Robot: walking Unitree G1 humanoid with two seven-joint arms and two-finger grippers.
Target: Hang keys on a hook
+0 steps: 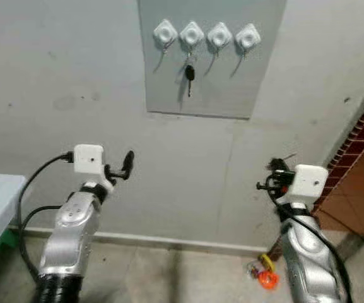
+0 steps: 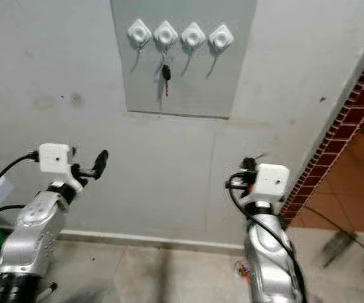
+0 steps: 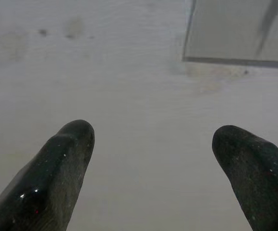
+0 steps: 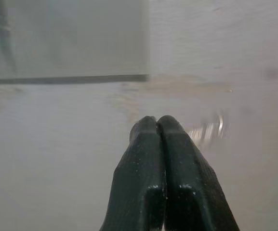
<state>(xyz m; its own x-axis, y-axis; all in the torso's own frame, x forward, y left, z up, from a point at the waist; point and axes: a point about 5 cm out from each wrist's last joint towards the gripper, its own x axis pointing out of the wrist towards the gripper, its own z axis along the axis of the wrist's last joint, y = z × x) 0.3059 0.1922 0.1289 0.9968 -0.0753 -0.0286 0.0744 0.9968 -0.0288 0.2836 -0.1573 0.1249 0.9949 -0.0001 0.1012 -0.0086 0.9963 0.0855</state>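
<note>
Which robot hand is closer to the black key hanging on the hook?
Left. The left gripper sits below the key, slightly to its left; the right gripper is below and farther out to its right.

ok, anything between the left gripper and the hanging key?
No object: bare wall, then the grey panel's lower edge below the key. The head views show this; the left gripper is open, low and left of the key.

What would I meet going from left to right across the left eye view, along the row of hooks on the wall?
First hook → second hook, with the key hanging under it → third hook → fourth hook.
</note>
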